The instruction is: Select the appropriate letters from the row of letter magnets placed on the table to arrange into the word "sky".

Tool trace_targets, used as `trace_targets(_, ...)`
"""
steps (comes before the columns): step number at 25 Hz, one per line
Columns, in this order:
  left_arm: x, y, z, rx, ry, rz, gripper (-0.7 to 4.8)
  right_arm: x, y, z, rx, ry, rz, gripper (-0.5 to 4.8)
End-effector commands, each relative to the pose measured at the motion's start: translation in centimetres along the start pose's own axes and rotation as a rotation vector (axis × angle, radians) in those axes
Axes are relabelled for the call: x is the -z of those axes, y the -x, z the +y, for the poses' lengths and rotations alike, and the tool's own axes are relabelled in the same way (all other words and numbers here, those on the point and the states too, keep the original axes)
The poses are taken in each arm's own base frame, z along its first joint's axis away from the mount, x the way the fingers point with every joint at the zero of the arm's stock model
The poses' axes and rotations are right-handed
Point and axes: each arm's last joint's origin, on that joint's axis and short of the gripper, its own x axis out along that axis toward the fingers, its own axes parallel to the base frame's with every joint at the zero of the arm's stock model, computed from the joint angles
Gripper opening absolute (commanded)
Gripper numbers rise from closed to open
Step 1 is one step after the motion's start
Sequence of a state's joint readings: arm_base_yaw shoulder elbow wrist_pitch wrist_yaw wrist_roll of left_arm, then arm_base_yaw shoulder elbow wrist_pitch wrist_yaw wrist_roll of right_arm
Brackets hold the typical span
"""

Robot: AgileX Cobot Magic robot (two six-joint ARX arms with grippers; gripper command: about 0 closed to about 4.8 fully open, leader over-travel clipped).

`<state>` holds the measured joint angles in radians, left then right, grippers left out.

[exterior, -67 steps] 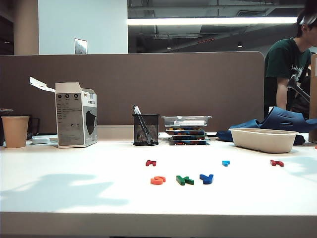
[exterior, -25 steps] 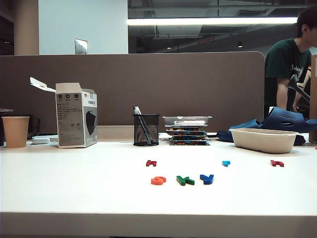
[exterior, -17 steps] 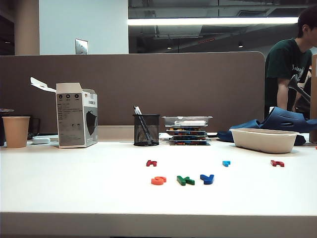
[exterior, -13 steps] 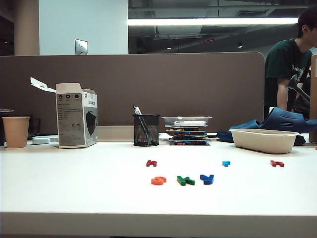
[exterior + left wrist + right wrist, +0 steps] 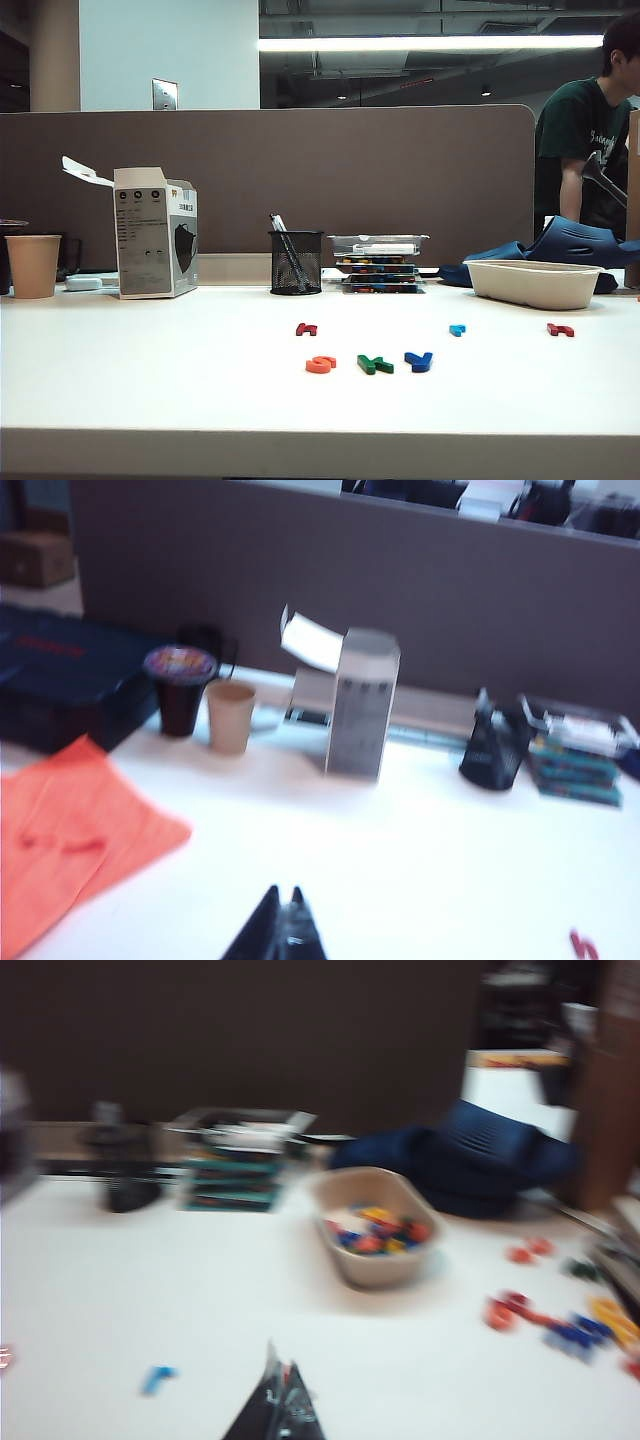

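Note:
On the white table [image 5: 150, 380] an orange-red S [image 5: 320, 364], a dark green K [image 5: 375, 364] and a dark blue Y [image 5: 418, 361] lie side by side in a front line. Behind them lie a dark red letter [image 5: 306, 329], a light blue letter [image 5: 457, 329] and a second dark red letter [image 5: 560, 330]. Neither gripper shows in the exterior view. In the left wrist view my left gripper [image 5: 285, 890] is shut and empty, high over the table's left part. My right gripper [image 5: 282, 1360] is shut and empty, with the light blue letter [image 5: 158, 1378] off to one side.
Along the back stand a paper cup [image 5: 32, 265], an open white box [image 5: 155, 232], a mesh pen holder [image 5: 295, 262], stacked cases [image 5: 378, 262] and a beige tray [image 5: 532, 282]. An orange sheet [image 5: 70, 830] lies at the far left. Loose letters [image 5: 560, 1325] lie to the right of the tray. A person [image 5: 585, 140] stands behind.
The shadows that lay on the table at left and right have gone. The letters have not moved.

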<state>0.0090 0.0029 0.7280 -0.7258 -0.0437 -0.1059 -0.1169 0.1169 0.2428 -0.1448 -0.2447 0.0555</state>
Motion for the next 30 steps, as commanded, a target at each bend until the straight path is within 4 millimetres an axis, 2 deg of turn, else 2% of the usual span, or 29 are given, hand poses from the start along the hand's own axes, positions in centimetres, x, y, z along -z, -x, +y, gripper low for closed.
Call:
trace_targets(1, 0.7, -2.4, -0.1, 0.040, 0.003, -0.130, -0.05, 1.7, -0.6, -0.4, 0.055, 0.005, -0.025, -0.04)
trace_targets(5, 3.0, -4.9, -0.1, 0.088, -0.001, -0.160, -0.05, 3.5, -1.0, -0.7, 0.072, 0.009, 0.007, -0.04)
trace_targets(10, 8.3, -8.1, 0.2, 0.114, -0.002, -0.117, -0.05, 5.4, -1.4, -0.9, 0.093, 0.014, 0.007, -0.04)
trace_targets(16, 12.0, -9.7, 0.5, 0.127, -0.029, -0.160, -0.05, 5.9, -1.5, -1.1, 0.121, 0.055, 0.020, -0.04)
trace_targets(26, 13.4, -10.0, 0.7, 0.120, -0.028, -0.117, -0.05, 6.5, -1.4, -1.1, 0.117, 0.044, 0.079, 0.00)
trace_targets(30, 14.0, -10.1, 0.7, 0.118, -0.021, -0.050, -0.05, 6.5, -1.4, -1.1, 0.117, 0.043, 0.082, 0.00)
